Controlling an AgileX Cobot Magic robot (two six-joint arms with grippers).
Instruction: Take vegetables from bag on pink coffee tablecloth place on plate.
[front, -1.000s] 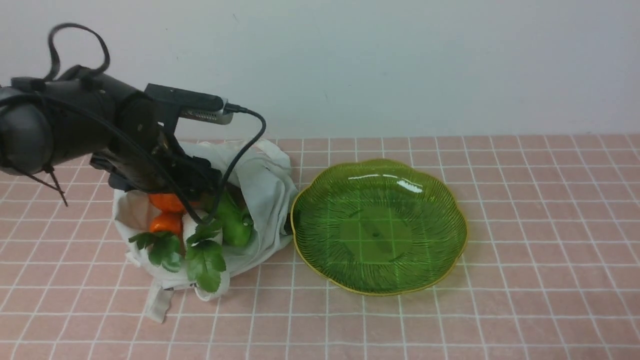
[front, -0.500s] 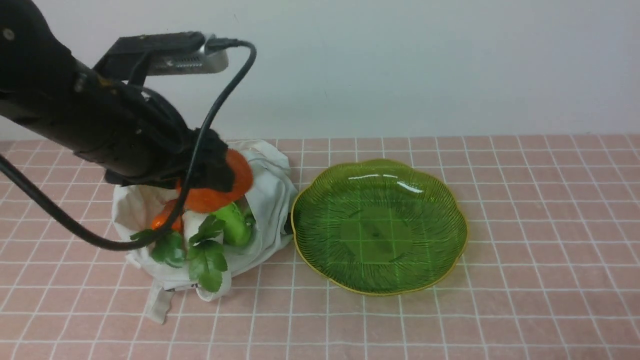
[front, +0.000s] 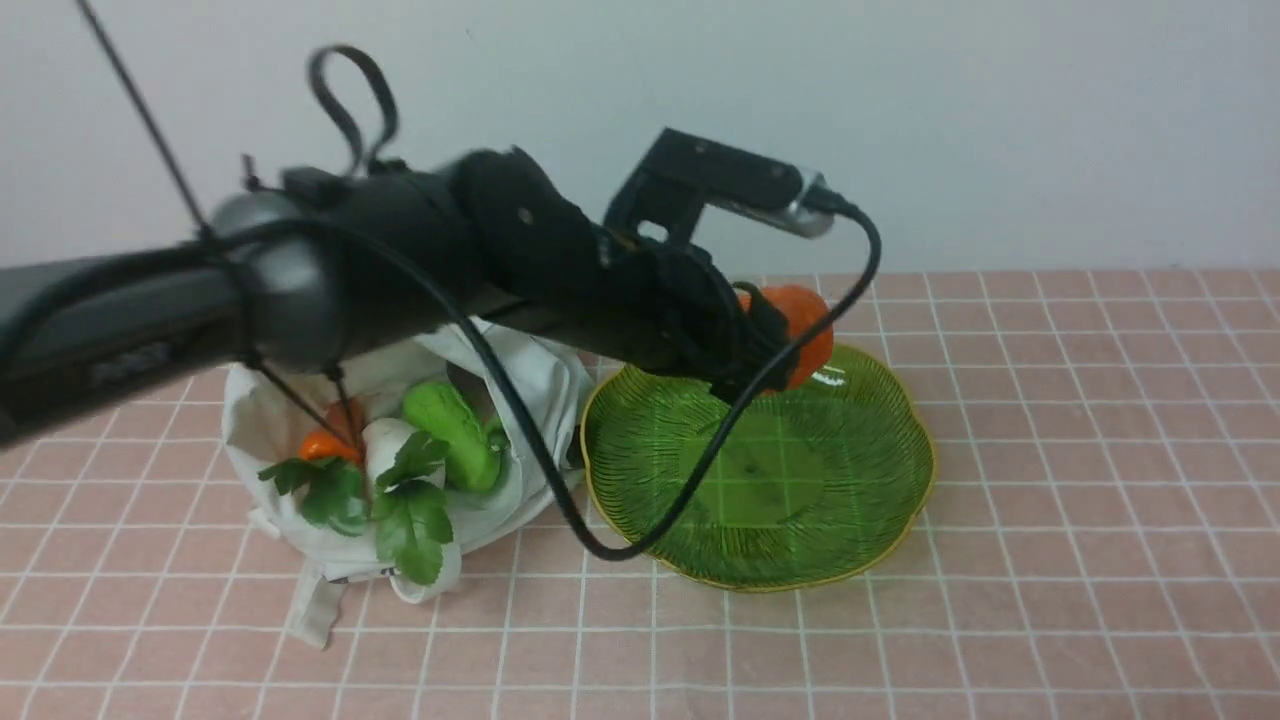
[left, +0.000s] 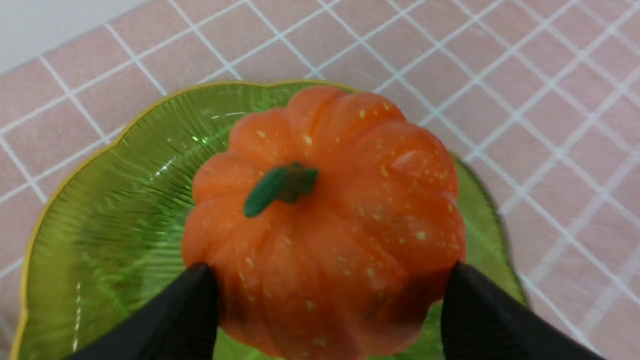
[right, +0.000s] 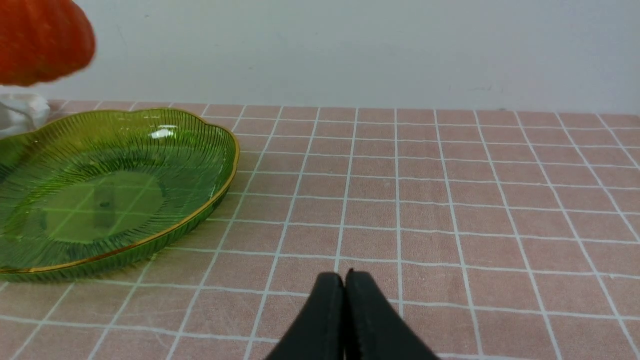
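Soft off-white cloth bag (front: 540, 385): left of the plate; holds a green cucumber (front: 455, 430), leafy orange carrot (front: 325, 445), leafy white radish (front: 390, 452)
Scalloped translucent green plastic plate (front: 760, 540): bare
Left pincer (left: 330, 290): grasping the ribbed orange pumpkin (left: 325, 225) above the plate
Right pincer (right: 345, 300): clenched

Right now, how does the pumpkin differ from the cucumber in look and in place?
The pumpkin is orange, while the cucumber is green. The pumpkin is round and ribbed; the cucumber is longer and narrower. The pumpkin is held by the left gripper above the plate, whereas the cucumber lies in the bag. Both are vegetables, and neither rests on the plate.
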